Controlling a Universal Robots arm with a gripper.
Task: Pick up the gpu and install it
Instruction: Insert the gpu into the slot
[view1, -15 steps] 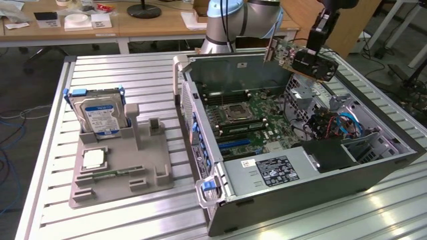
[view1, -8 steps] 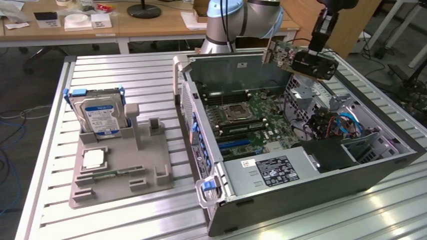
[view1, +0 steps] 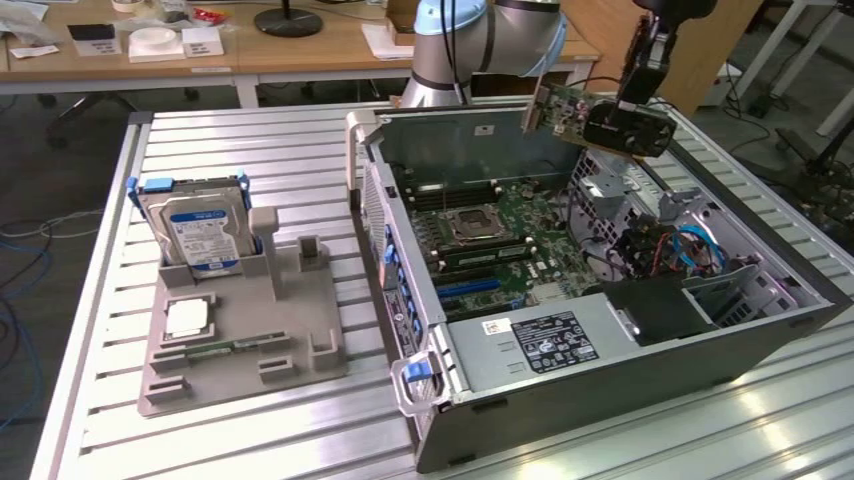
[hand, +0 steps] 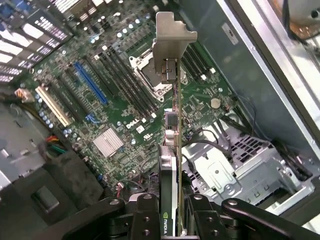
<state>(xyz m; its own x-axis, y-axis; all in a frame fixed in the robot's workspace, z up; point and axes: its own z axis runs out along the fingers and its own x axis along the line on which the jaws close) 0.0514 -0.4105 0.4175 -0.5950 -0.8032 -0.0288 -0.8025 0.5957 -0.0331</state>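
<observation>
The gpu (view1: 601, 118), a green card with a black cooler, hangs in the air above the back right corner of the open computer case (view1: 747, 350) in the exterior view. My gripper (view1: 638, 97) is shut on it from above. In the wrist view the gpu (hand: 172, 145) is seen edge-on, its silver end bracket (hand: 170, 42) pointing away from the camera, held between my black fingers (hand: 145, 220). Below it lies the green motherboard (hand: 125, 107) with a blue slot (hand: 90, 82) and a cream slot (hand: 52, 105).
A grey holder tray (view1: 240, 345) on the slatted table stands to the exterior view's left of the case, with a silver hard drive (view1: 200, 235) upright in it and a small memory stick (view1: 234, 347). Drive cages and cables (view1: 667, 245) fill the case's right side.
</observation>
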